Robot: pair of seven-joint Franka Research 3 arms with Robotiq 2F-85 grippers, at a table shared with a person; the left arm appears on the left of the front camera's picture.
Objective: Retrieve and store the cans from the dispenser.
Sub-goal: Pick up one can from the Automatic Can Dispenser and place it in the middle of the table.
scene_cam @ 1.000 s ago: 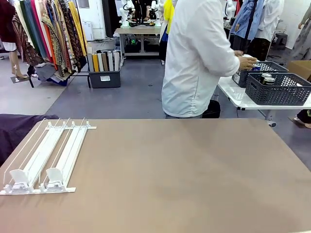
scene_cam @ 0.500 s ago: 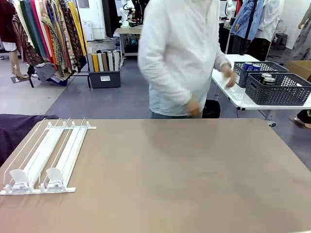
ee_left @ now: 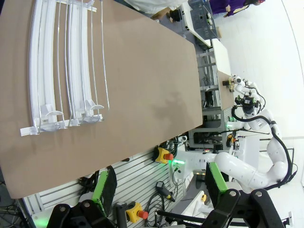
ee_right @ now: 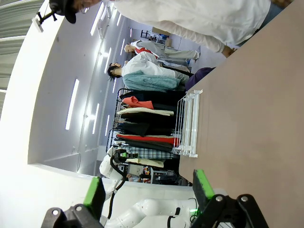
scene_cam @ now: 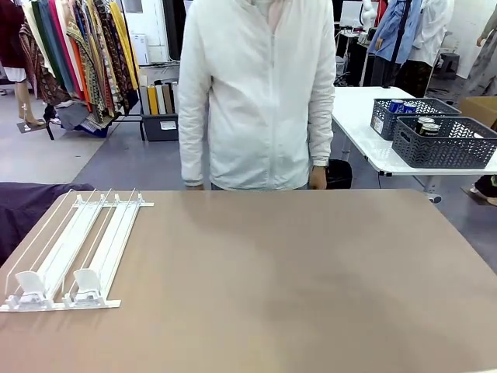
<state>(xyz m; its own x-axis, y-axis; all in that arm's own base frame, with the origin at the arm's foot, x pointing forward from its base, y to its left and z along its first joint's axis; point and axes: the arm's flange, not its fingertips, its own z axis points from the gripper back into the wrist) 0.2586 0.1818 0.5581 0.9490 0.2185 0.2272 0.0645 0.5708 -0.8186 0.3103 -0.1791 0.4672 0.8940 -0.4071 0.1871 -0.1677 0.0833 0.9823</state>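
The white dispenser [scene_cam: 74,249] lies flat at the table's left, its lanes bare and two pusher blocks [scene_cam: 60,286] down at the front lip. Blue cans [scene_cam: 402,106] and black cans [scene_cam: 425,126] stand in two dark baskets on a side table at far right. In the left wrist view my left gripper [ee_left: 160,183] is open above the table, the dispenser [ee_left: 61,61] ahead of it. Open too, my right gripper [ee_right: 147,190] holds nothing and looks across the table at the dispenser [ee_right: 187,126].
A person in a white jacket [scene_cam: 260,93] stands at the table's far edge, arms down, one hand [scene_cam: 318,177] hanging empty. The brown table [scene_cam: 295,280] is bare right of the dispenser. The baskets [scene_cam: 443,144] sit on a white side table [scene_cam: 365,136]. Clothes racks stand behind.
The person has turned away from the baskets on the side table and stepped left, now facing my table with arms down. The dispenser and grippers have not moved.
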